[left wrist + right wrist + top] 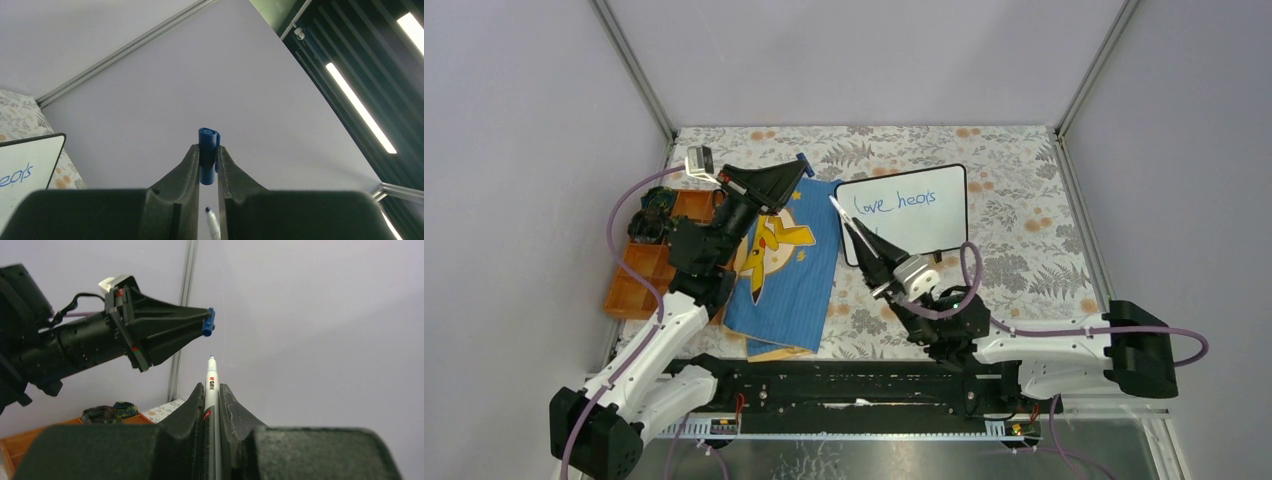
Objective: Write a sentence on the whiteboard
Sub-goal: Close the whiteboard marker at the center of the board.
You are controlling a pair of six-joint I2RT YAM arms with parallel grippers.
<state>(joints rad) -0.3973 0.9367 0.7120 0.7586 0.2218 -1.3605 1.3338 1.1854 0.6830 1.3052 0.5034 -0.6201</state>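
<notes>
Whiteboard (927,232), black-framed with rounded corners, upright on floral tabletop (1024,200) at 1 o'clock from arm bases, blue cursive sentence (894,203) reading "love heals"; right jaws clamp white marker (211,375), left jaws clamp blue cap (208,139).

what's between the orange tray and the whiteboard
A blue cloth lies between the tray and the whiteboard, with the left arm over its left side. The top view shows it.

We held left arm (664,330) and right arm (1054,350) aloft; left jaws pinched a cap (208,142), right jaws a pen (211,380).
</notes>
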